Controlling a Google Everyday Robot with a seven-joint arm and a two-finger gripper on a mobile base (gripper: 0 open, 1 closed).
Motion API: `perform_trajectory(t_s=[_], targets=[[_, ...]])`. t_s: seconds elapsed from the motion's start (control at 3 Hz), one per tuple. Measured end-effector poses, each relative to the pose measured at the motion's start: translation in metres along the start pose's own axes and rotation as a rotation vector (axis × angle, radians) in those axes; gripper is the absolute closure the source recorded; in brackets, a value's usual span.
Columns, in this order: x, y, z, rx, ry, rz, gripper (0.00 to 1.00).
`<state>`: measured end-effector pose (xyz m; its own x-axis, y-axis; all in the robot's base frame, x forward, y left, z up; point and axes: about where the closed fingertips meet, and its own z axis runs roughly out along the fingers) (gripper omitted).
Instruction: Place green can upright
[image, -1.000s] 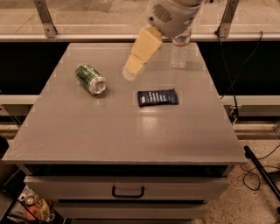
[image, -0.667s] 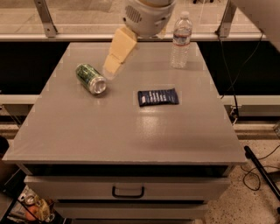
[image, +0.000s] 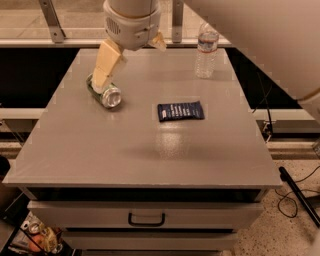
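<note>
While green can (image: 107, 96) lies on side just under my open gripper (image: 131, 65), I judge: light, dentable, slippery; grasp mid-body.

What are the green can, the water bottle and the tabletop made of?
The green can, lying on its side by the gripper at the table's far left, looks like aluminium: its end shines silver. The water bottle looks like clear plastic, since you can see through it. The tabletop seems to be a smooth grey laminate with a faint sheen, though that is uncertain.
</note>
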<state>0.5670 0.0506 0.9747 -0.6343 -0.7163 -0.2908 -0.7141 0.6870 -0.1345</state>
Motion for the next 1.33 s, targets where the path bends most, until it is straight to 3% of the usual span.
perform_trajectory(t_s=[0.67, 1.33], targets=[[-0.053, 0.005, 0.03, -0.018, 0.032, -0.015, 0.0], [-0.088, 0.005, 0.08, -0.025, 0.094, 0.026, 0.0]])
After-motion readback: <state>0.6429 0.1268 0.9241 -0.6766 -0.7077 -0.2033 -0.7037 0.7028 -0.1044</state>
